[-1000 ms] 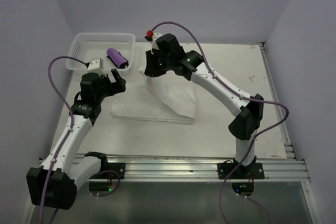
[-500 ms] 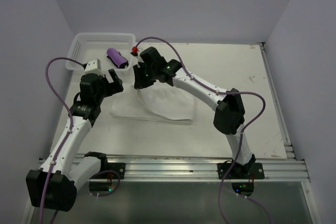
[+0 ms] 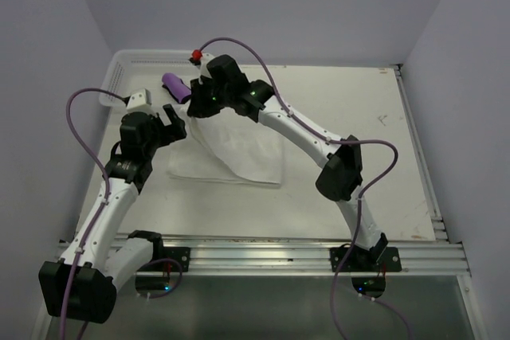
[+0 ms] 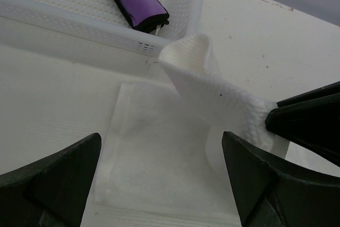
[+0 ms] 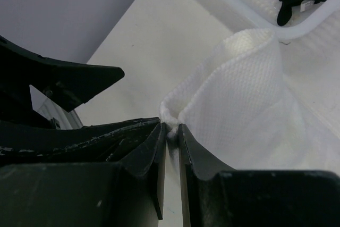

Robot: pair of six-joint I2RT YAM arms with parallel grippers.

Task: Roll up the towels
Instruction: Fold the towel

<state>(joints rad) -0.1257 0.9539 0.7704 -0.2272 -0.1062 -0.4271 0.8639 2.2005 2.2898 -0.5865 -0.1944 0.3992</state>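
Right gripper (image 5: 171, 128) has its jaws pinched down to a narrow slit on the edge of the white towel (image 3: 243, 157), and the cloth is clamped right between the fingertips. From that pinch the fabric rises in a tented fold, lifted off the table (image 3: 358, 117), while the rest of the towel lies flat on the tabletop in the space between the two arms, left of centre.

From the left wrist view, the peak of that raised fold stands just beside the near right corner of the white mesh basket (image 4: 79, 25). Whether cloth and basket actually touch there, I cannot tell.

Left gripper (image 4: 160, 136) hangs over the left part of the flat towel with its jaws spread wide and nothing between them. The two grippers are close together, with the right one's dark finger showing at the right edge of the left wrist view.

Over in the far left corner of the table sits the basket, and inside it, toward its right side, lies the purple towel (image 3: 174, 85), rolled into a short tube with dark trim at the ends. Neither gripper touches it.
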